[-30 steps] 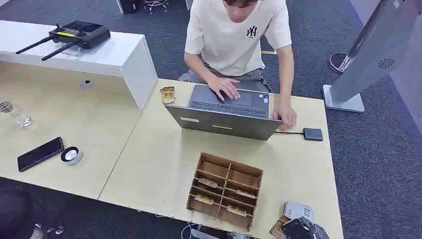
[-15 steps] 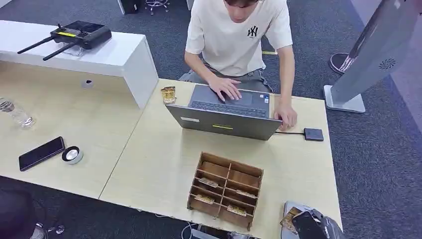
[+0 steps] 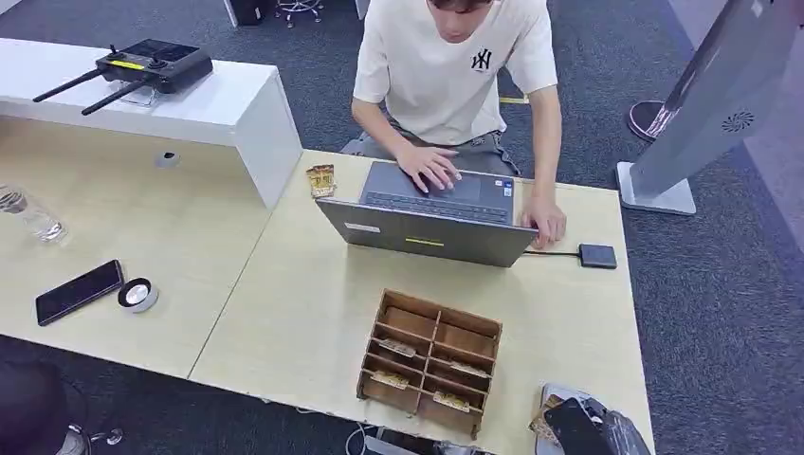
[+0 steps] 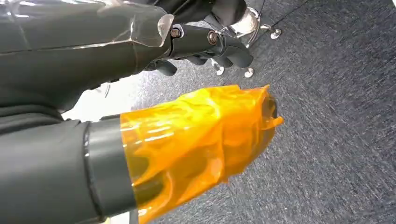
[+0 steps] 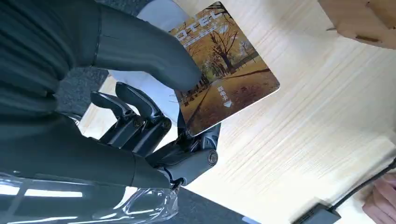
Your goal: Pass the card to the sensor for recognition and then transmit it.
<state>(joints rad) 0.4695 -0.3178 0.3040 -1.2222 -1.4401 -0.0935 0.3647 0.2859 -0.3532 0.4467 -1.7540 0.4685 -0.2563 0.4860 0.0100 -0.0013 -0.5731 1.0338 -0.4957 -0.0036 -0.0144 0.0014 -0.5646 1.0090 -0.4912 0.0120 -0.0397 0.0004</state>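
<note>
From the head view, the right hand [image 3: 580, 431] has drawn back toward the table's [image 3: 303, 303] near corner, the card [image 3: 544, 424] now low over the grey sensor [image 3: 555, 393], so recognition looks underway. At the right wrist, thumb and fingers [image 5: 140, 114] pinch the card [image 5: 224, 74]. The left hand [image 4: 205, 44] hangs with fingers curled, holding nothing.

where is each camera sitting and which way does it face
Head view: high on the robot, facing forward and down at the table, organizer and laptop; right hand at the near edge.
Left wrist view: behind the hanging left hand, facing carpet.
Right wrist view: behind the right hand, which pinches the card above the table.
Shared: head and right wrist views both show that hand, card and table.
</note>
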